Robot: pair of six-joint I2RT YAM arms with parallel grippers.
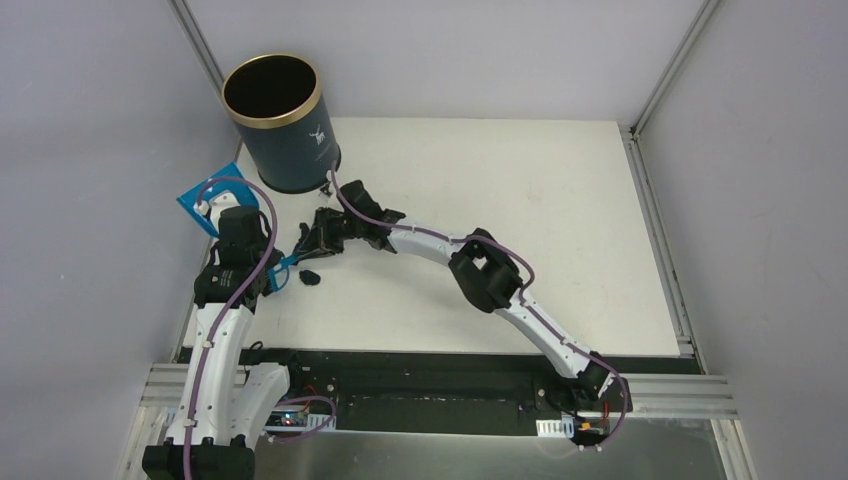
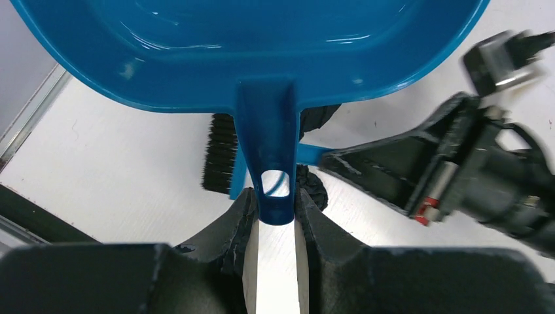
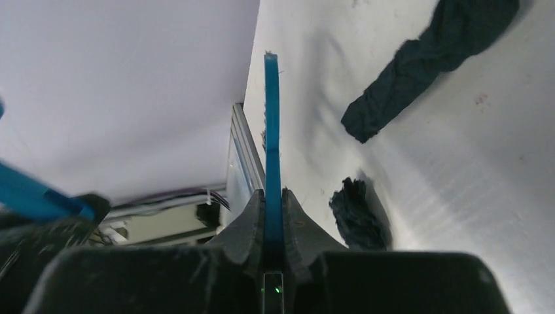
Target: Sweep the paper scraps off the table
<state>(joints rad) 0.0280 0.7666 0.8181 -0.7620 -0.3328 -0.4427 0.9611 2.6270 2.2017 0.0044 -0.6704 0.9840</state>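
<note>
My left gripper (image 2: 275,197) is shut on the end of the handle of the blue dustpan (image 2: 249,52). The dustpan (image 1: 205,195) reaches out over the left edge of the table (image 1: 540,200). The blue hand brush (image 3: 272,131) stands edge-on in my right gripper (image 3: 273,193), which is shut on its handle. Its black bristles (image 2: 219,154) sit just behind the pan's handle. A black paper scrap (image 1: 310,277) lies on the table beside both grippers. This black scrap (image 3: 357,212) has a longer dark blue scrap (image 3: 425,59) farther off. My right gripper (image 1: 312,238) is close to the left one (image 1: 272,278).
A dark blue bin (image 1: 280,125) with a gold rim stands at the table's back left corner, just beyond both grippers. Grey walls close in the table on the left, back and right. The right arm stretches diagonally across the white tabletop.
</note>
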